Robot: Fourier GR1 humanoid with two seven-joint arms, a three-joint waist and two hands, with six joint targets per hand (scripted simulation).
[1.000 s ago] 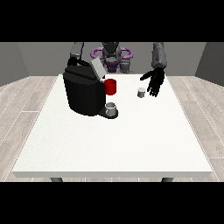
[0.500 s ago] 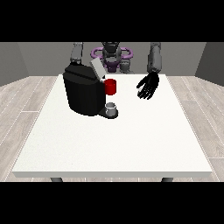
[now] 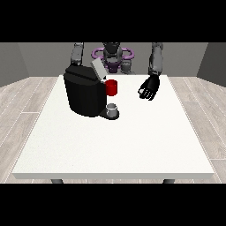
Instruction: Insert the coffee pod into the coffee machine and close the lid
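The black coffee machine (image 3: 86, 95) stands on the table's far left part, its grey lid (image 3: 98, 69) tilted up and open. A red part (image 3: 112, 87) juts from its front above a small grey cup (image 3: 113, 109) on the drip tray. The hand at the view's right (image 3: 149, 88) hangs just over the table to the right of the machine, its fingers curled. The coffee pod is partly hidden inside that hand; I see no pod on the table. At the view's left an arm (image 3: 77, 54) runs down behind the machine and its hand is hidden.
The white table (image 3: 114, 145) stretches wide towards the camera. The robot's torso (image 3: 112, 57) stands behind the far edge. Grey floor surrounds the table.
The hand at the view's right moved left over the white pod, curled its fingers round it and shifted slightly; the pod no longer shows on the table.
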